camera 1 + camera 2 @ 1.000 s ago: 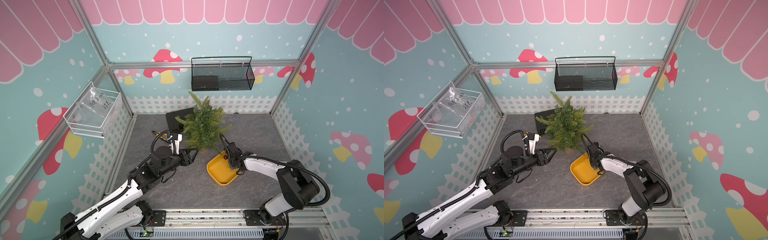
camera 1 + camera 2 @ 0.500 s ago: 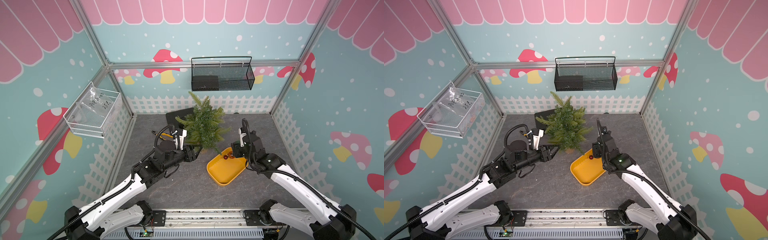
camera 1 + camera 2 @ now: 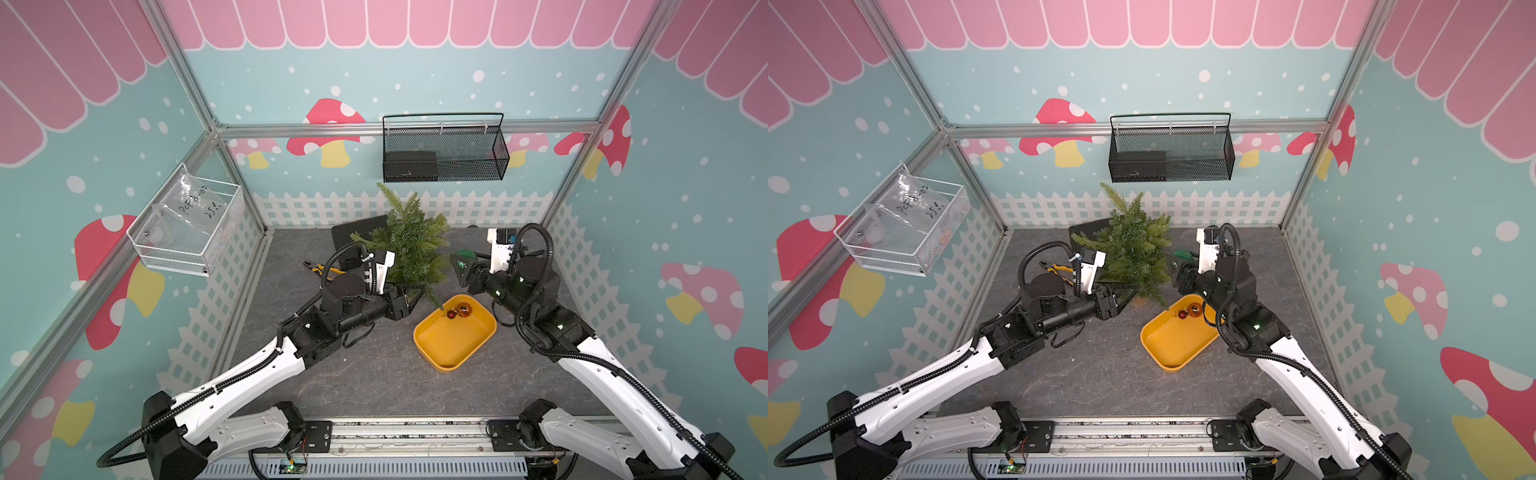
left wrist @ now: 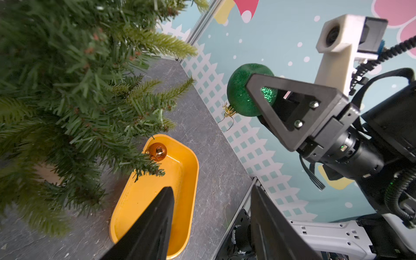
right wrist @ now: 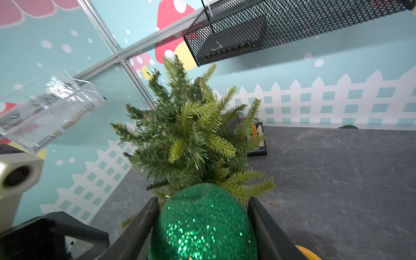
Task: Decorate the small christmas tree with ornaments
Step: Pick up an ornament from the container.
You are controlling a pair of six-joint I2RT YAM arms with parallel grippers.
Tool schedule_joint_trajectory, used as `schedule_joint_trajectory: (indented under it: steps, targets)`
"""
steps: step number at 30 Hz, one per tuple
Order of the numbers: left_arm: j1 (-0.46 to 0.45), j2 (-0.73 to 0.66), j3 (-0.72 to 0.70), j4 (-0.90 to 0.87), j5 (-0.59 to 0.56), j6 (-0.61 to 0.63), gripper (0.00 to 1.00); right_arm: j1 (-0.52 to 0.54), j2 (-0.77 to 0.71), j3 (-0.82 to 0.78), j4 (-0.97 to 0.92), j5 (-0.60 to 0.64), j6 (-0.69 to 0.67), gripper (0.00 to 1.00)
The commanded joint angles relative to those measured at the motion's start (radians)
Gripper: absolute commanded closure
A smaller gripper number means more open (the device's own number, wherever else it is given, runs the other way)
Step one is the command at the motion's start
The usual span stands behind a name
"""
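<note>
Jaws on your left pincer [image 3: 409, 296] stand spread with nothing between them. It sits well above the table beside the small christmas tree [image 3: 409, 245], and in the left wrist view the lower branches lie off to one side of its tips, not inside the gap, so you grip no part of the tree. Past those tips lies the yellow tray [image 3: 446, 357], where the copper-orange ball [image 3: 464, 309] and the dark red ball [image 3: 451, 314] rest side by side at the end nearest the tree. Further right, your right pincer [image 5: 201, 199] is raised off the table and pinches the glittery green ball [image 5: 202, 229] across its middle. The tree stands straight ahead of its tips, with the nearest branch ends just beyond the ball and not clearly touching it. The ball's gold cap [image 4: 228, 111] and thin wire hook [image 4: 226, 126] stick out clear of the fingers on the side facing the tree. I see no bauble on any branch, so I judge that you are bringing the first ornament in to hang, with two left to fetch from the tray. The next move calls for a slow advance from your right pincer, hook leading, until the wire loops over a firm branch tip. Spread the jaws only once the branch carries the weight. The needles will likely flex, so your left pincer, already close, could steady the trunk or a branch while you thread.
</note>
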Motion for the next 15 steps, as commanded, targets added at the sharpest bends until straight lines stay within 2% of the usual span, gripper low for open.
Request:
schedule_joint_trajectory:
  steps: [1, 8, 15]
  targets:
    - [0.004, 0.017, 0.043, 0.081, 0.032, 0.011, 0.44, 0.003, -0.011, 0.029, 0.178, -0.053, 0.053, 0.46]
    - [0.029, 0.090, 0.053, 0.249, 0.111, 0.000, 0.44, 0.003, 0.011, 0.016, 0.308, -0.108, 0.125, 0.46]
    - [0.029, 0.181, 0.097, 0.383, 0.169, -0.009, 0.39, 0.003, 0.018, -0.011, 0.407, -0.148, 0.192, 0.46]
